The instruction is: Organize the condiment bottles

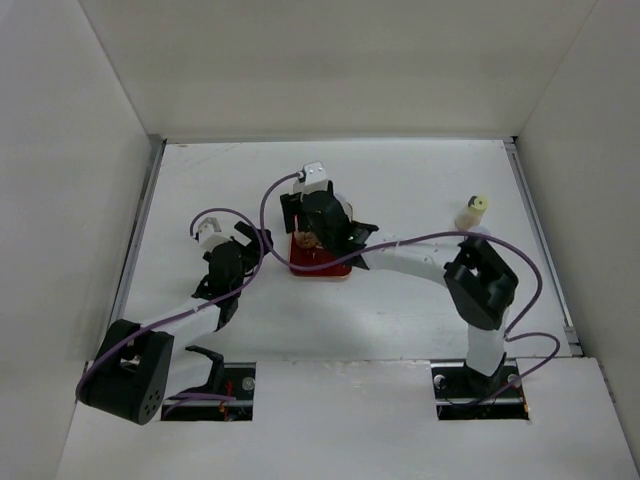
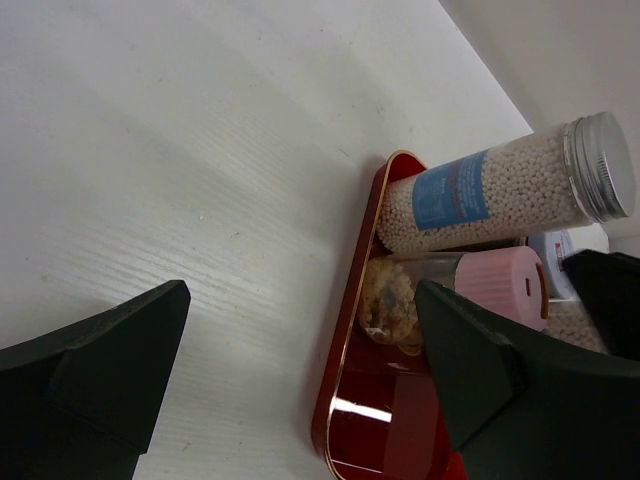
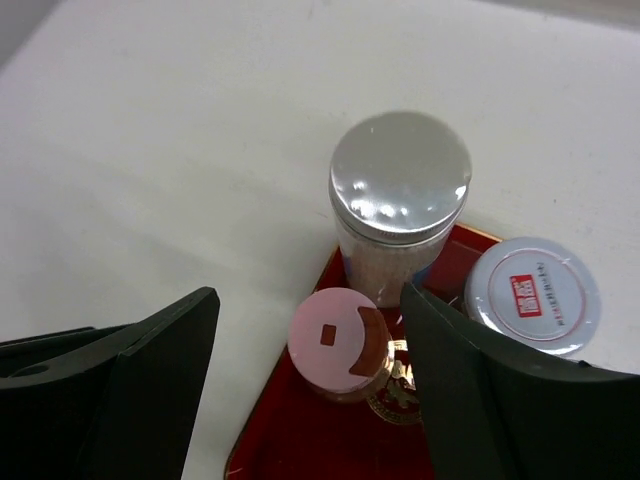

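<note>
Standing on red tray (image 3: 300,440): silver-lidded jar (image 3: 400,175), pink-lidded jar (image 3: 338,340), white-lidded jar (image 3: 532,295).
Left out: yellow-capped cream bottle (image 1: 473,212), on the table (image 1: 400,180), well apart from the tray.
Right gripper (image 3: 310,295): spread wide above the tray, empty.
Left gripper (image 2: 300,300): spread wide, empty, beside the tray.
Progress: probably past halfway.
</note>
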Controlling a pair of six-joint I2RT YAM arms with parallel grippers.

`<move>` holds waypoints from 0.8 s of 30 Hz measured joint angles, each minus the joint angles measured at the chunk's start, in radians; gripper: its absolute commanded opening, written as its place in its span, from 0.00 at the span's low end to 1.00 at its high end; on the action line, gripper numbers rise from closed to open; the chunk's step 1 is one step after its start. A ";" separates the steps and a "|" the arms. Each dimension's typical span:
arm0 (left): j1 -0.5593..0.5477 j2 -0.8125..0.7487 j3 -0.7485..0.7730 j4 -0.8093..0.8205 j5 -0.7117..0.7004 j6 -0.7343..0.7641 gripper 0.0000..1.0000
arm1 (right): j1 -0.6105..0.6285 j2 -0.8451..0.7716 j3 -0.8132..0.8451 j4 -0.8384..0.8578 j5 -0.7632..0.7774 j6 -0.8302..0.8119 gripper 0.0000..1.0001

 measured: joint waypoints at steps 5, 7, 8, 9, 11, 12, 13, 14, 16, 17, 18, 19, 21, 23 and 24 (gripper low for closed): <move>0.000 0.000 0.000 0.000 0.000 0.000 1.00 | 0.013 -0.195 -0.069 0.020 -0.003 -0.005 0.79; 0.000 0.000 0.000 0.000 0.000 0.000 1.00 | 0.012 -0.295 -0.122 0.045 -0.002 -0.006 0.78; 0.000 0.000 0.000 0.000 0.000 0.000 1.00 | 0.007 -0.356 -0.159 0.059 0.000 -0.005 0.76; 0.000 0.000 0.000 0.000 0.001 0.000 1.00 | -0.003 -0.418 -0.200 0.072 0.008 -0.004 0.73; 0.000 0.000 0.000 0.000 0.002 0.000 1.00 | -0.047 -0.534 -0.286 0.094 0.045 -0.002 0.60; -0.001 0.000 0.000 0.000 0.002 -0.001 1.00 | -0.079 -0.587 -0.328 0.097 0.076 0.000 0.53; -0.002 0.000 0.000 0.000 0.002 -0.001 1.00 | -0.122 -0.642 -0.379 0.100 0.119 0.008 0.46; -0.003 0.000 0.000 0.000 0.003 -0.001 1.00 | -0.172 -0.697 -0.435 0.091 0.173 0.020 0.42; -0.005 0.000 0.000 0.000 0.004 -0.003 1.00 | -0.278 -0.785 -0.530 0.046 0.285 0.046 0.35; -0.007 0.000 0.000 0.000 0.005 -0.004 1.00 | -0.335 -0.819 -0.571 0.012 0.332 0.062 0.33; -0.008 0.000 0.000 0.000 0.005 -0.005 1.00 | -0.382 -0.844 -0.604 -0.022 0.370 0.074 0.33; -0.010 0.000 0.000 0.000 0.004 -0.005 1.00 | -0.434 -0.867 -0.637 -0.060 0.401 0.093 0.36; -0.017 0.002 0.000 0.001 0.004 -0.007 1.00 | -0.526 -0.892 -0.686 -0.126 0.437 0.130 0.55; -0.021 0.005 0.000 0.001 0.008 -0.008 1.00 | -0.609 -0.890 -0.713 -0.171 0.448 0.162 0.79; -0.023 0.006 0.000 0.000 0.011 -0.008 1.00 | -0.640 -0.880 -0.720 -0.188 0.450 0.175 0.86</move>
